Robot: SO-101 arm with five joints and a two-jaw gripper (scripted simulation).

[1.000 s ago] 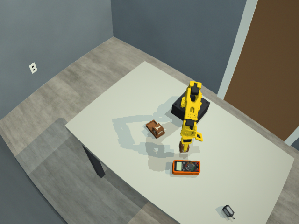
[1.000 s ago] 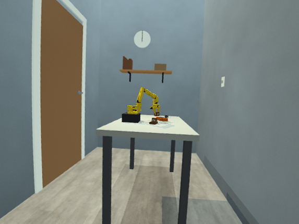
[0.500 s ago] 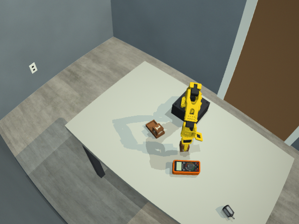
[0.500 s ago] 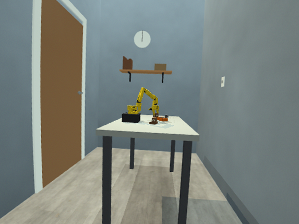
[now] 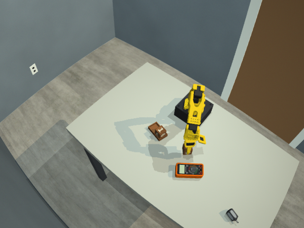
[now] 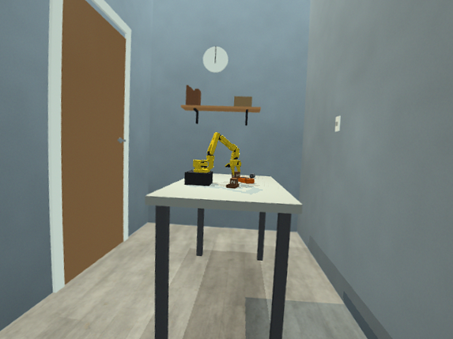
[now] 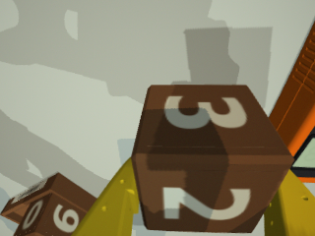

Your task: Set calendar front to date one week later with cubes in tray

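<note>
My gripper (image 5: 187,150) is shut on a brown wooden number cube (image 7: 209,157) and holds it just above the table, to the right of the calendar tray. In the wrist view the held cube shows a 3 on one face and a 2 on the face below it. The brown tray (image 5: 154,130) sits mid-table and holds the other cube (image 5: 161,129), which shows a 1 on top. That cube also shows in the wrist view (image 7: 46,211) at the lower left, with a 9 and a 0 visible. The tray's left slot is empty.
An orange multimeter (image 5: 189,170) lies close in front of the gripper. The arm's black base (image 5: 194,109) stands behind. A small dark object (image 5: 232,214) lies near the table's front right edge.
</note>
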